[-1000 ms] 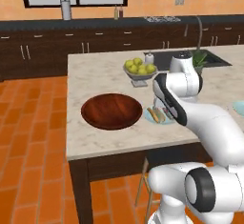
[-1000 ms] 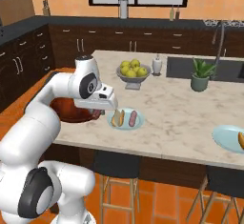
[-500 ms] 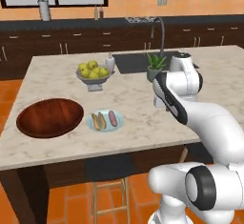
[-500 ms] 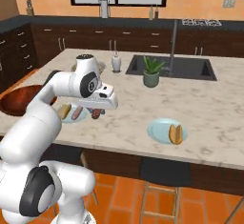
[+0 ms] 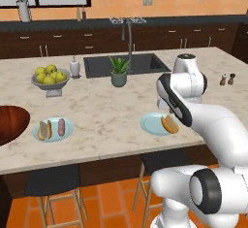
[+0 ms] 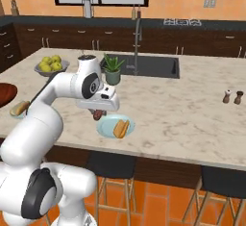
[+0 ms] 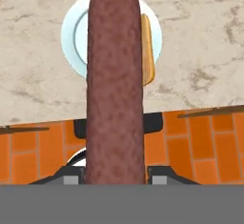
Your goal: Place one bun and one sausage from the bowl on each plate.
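Brown and long, the sausage [image 7: 116, 80] is clamped in my end effector [image 6: 98, 114], which hangs well above the counter's front edge, short of the near plate [image 6: 108, 127]. That plate has a bun [image 6: 120, 128] on it and no sausage yet. I think my job now is to lay the sausage down next to that bun. To do it well, I should go low first, bring the sausage over the bare side of the plate, and let go softly so it does not roll onto the tabletop [image 5: 106, 115].

Going left to right: the wooden bowl [image 5: 8, 122] sits at the far left edge, and I cannot tell what is in it. Next comes the other plate [image 5: 53, 130], with one bun and one sausage, so it looks done. Behind it a grey bowl [image 5: 48, 81] holds yellow-green fruit. Then comes my plate with its bun.
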